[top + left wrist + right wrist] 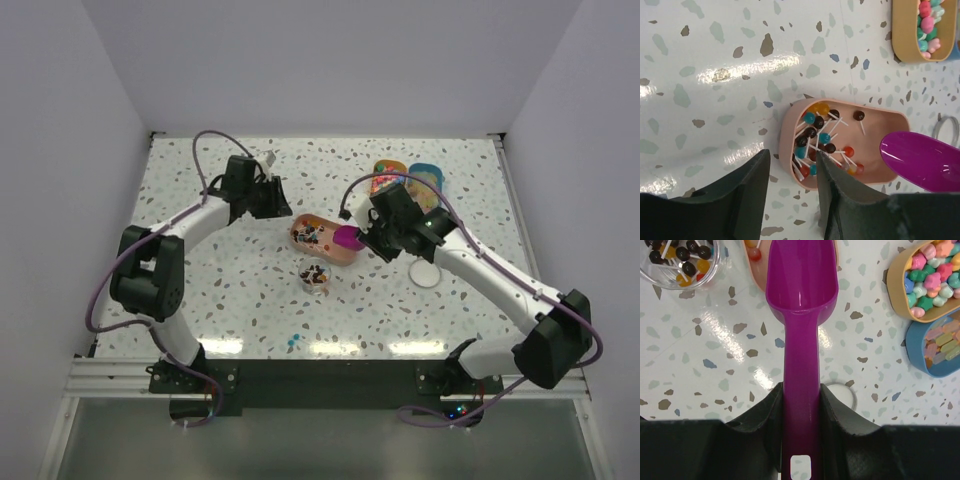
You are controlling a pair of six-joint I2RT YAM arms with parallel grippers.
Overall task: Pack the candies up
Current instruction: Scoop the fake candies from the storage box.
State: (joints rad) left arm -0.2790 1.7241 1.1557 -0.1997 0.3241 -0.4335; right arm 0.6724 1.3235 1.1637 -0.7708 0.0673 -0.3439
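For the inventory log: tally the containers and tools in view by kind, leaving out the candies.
Oval trays: 3 (pink tray, tan tray, blue tray)
Clear cup: 1
Purple scoop: 1
Round lid: 1
Total: 6

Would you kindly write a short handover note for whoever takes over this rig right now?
Left gripper: open, holding nothing, at one end of the pink tray.
Right gripper: shut on the handle of the scoop. The scoop is empty, with its bowl at the tray's other end.
Candies: many lie in the tray, and some are in the clear cup beside it.
Done: part of the candies are in the cup.
Left: probably scooping the rest from the tray into the cup.
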